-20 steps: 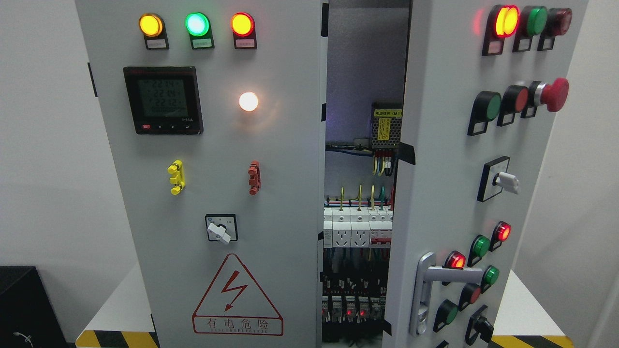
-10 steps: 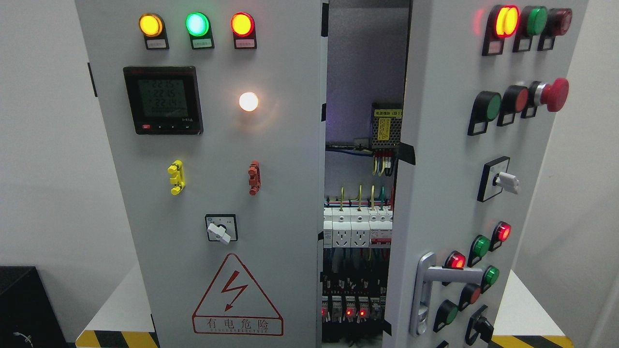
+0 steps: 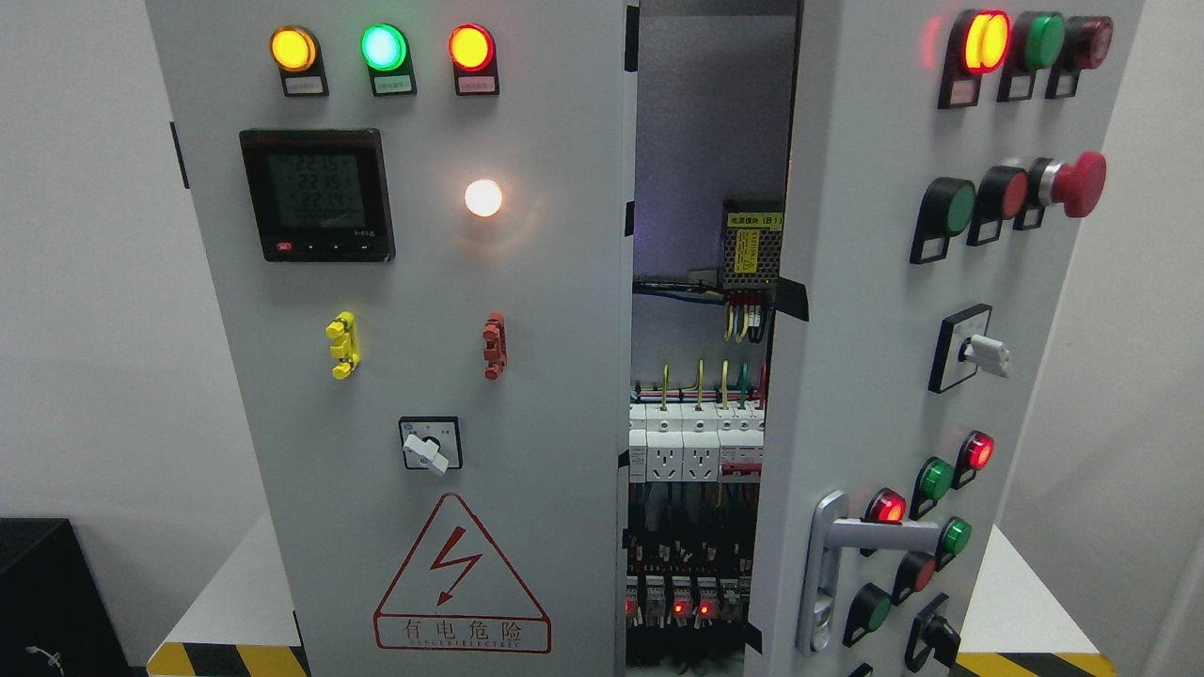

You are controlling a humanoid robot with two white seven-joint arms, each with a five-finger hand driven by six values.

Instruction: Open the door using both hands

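Observation:
A grey electrical cabinet fills the head view. Its right door (image 3: pixel 875 310) stands ajar, swung toward me, with a silver lever handle (image 3: pixel 851 538) low on its left side. The left door (image 3: pixel 423 282) is flush with the cabinet. Through the gap between them I see the inside (image 3: pixel 701 423): white breakers, coloured wires and small red lights. Neither of my hands or arms shows anywhere in the picture.
The left door carries indicator lamps (image 3: pixel 381 47), a digital meter (image 3: pixel 317 195), a rotary switch (image 3: pixel 431 444) and a red warning triangle (image 3: pixel 461 578). The right door has push buttons and a red emergency stop (image 3: pixel 1077 183). The cabinet stands on a white table (image 3: pixel 221 592) with a striped edge.

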